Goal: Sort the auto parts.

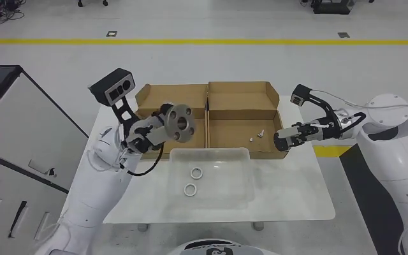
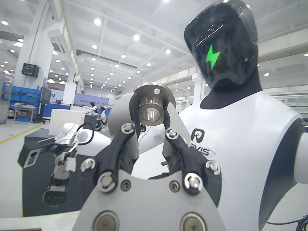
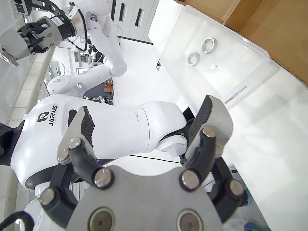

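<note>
A round metal flange with several bolt holes is held in the air over the front of the left cardboard box. My left gripper is shut on its hub, with the disc facing up toward the top camera. Two white rings lie in the clear plastic tray, also seen as rings. Small white parts sit in the right cardboard box. My right gripper hangs open with nothing in it, by that box's front right corner.
The two open boxes stand side by side at the back of the white table, with the tray in front of them. A white cabinet stands off the table's left side. Bare tabletop lies to the right of the tray.
</note>
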Tool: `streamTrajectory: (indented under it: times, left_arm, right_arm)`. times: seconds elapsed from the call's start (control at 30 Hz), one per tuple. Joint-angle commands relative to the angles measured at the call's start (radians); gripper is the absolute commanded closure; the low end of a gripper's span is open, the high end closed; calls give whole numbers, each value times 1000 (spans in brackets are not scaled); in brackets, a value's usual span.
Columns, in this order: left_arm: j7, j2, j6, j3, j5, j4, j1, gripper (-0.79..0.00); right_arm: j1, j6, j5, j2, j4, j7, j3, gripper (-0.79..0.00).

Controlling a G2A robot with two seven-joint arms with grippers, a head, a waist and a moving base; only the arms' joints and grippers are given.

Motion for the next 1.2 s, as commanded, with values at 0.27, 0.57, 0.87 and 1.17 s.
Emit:
streamTrajectory:
  times: [0.27, 0.57, 0.87, 1.17]
  left_arm:
    - [0, 7, 0, -4, 107, -3, 17, 0]
    - [0, -27, 0, -19, -162, -56, 35, 0]
    - [0, -67, 0, -19, -281, -85, 44, 0]
    - [0, -82, 0, -65, -148, -9, 58, 0]
  right_arm:
    - [0, 0, 0, 0, 0, 0, 0, -785]
    - [0, 0, 0, 0, 0, 0, 0, -785]
    - [0, 0, 0, 0, 0, 0, 0, -785]
    - [0, 0, 0, 0, 0, 0, 0, -785]
